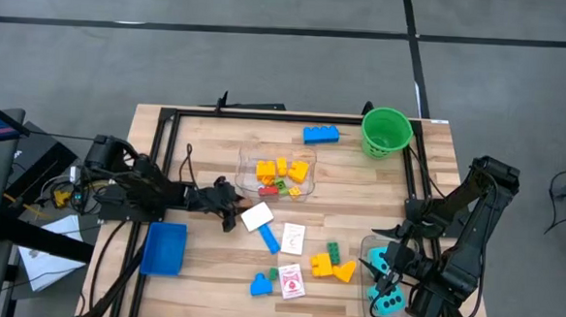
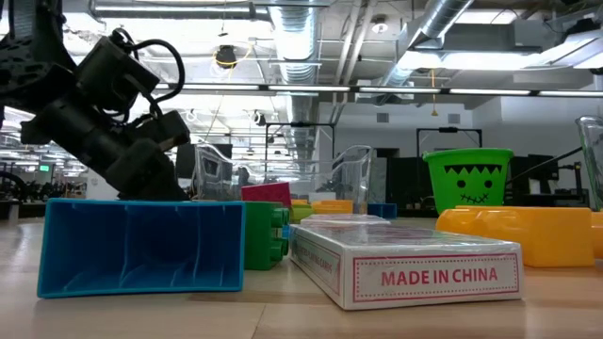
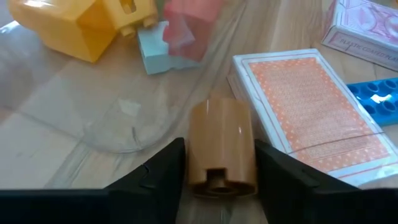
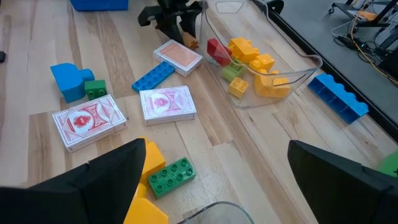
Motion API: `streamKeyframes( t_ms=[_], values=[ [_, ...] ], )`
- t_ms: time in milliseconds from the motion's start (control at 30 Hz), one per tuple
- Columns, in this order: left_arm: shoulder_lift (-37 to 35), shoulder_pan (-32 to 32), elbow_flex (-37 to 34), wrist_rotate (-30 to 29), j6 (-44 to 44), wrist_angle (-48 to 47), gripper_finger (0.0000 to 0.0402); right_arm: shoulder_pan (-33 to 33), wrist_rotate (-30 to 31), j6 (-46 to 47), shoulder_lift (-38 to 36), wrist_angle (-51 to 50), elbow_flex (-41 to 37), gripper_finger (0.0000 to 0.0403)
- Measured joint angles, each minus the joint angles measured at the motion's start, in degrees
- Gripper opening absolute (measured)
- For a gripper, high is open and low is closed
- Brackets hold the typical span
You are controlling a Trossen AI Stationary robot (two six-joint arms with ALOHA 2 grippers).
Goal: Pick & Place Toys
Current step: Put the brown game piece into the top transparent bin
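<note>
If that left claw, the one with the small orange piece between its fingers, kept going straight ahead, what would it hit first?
Probably the card box, just ahead of the left gripper and its orange piece. The clear tub lies beside that line; depth is hard to judge.

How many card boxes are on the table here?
3. One card box lies by the left claw beside the clear tub; a second sits mid-table; a third lies near the front edge. More may be hidden.
</note>
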Motion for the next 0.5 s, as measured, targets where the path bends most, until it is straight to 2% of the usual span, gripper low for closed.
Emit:
streamKeyframes(
  t_ms=[167,367,500],
  values=[
    [0.0,0.0,0.0,1.1,0.0,-0.7,0.0129,0.0,0.0,0.0,0.0,0.0,0.0,0.0384],
    [-1.5,-0.5,0.1,2.6,0.0,-4.5,0.0127,0.0,-0.9,0.0,0.0,0.0,0.0,0.0384],
    [-7.3,-2.8,-0.1,6.7,0.1,-11.1,0.0127,0.0,-0.9,0.0,0.0,0.0,0.0,0.0384]
  ],
)
